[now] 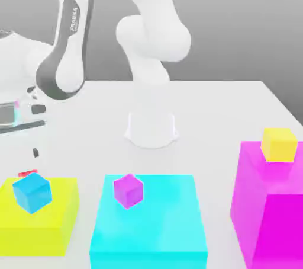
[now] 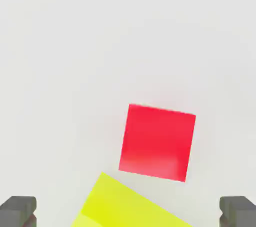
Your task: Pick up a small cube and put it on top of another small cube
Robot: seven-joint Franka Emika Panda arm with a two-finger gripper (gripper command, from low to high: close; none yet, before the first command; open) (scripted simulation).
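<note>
The two-finger gripper [image 2: 128, 212] hangs with its dark fingertips [image 2: 19, 210] spread wide, holding nothing. Below it the small red cube [image 2: 157, 141] rests on the white table [image 2: 100, 46], just beside the large yellow block [image 2: 125, 206].

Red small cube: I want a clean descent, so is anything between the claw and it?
Nothing visible. In the hand view the red small cube lies bare on the white table between the open claw's fingertips, with the yellow block beside it.

The arm [image 1: 65, 42] reaches low toward the exterior view's left, claw [image 2: 128, 212] spread wide
</note>
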